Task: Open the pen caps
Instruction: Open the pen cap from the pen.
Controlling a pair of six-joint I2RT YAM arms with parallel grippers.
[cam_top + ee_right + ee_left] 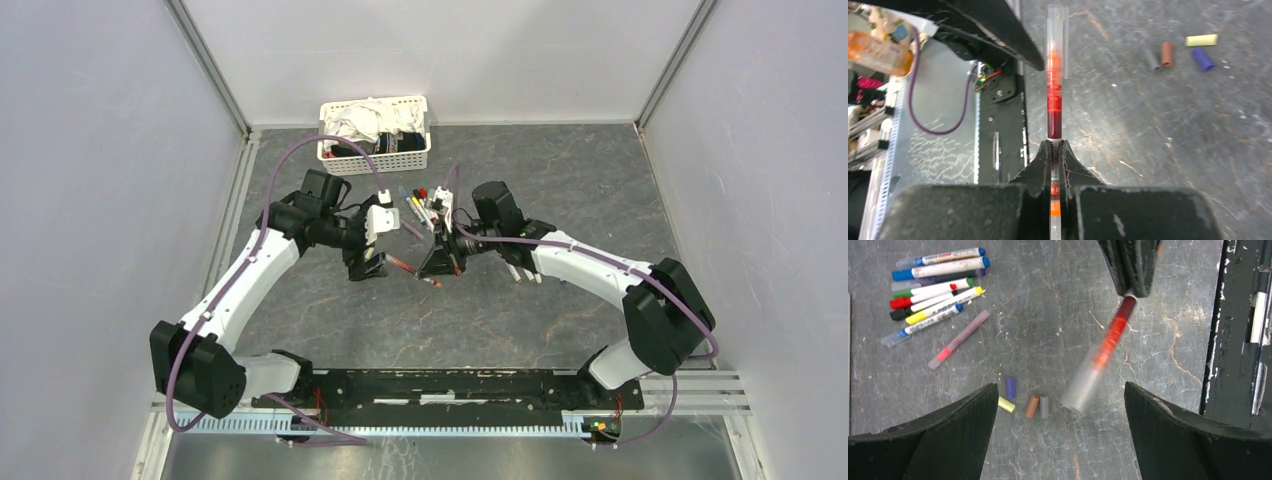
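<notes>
The right hand [1054, 146] is clamped shut on the barrel of a red pen [1054, 102], holding it above the middle of the counter [1158, 150]. The left hand [1060, 387] stands fully open, and the clear cap [1082, 386] points into its gap, apparently untouched. Expect light, stiff, slippery plastic. Grip the cap mid-length and pull straight along the barrel.

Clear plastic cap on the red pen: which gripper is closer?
Left. The clear plastic cap lies between the fingers of the open left gripper, apparently untouched. The right gripper is shut on the red pen at the opposite end.
</notes>
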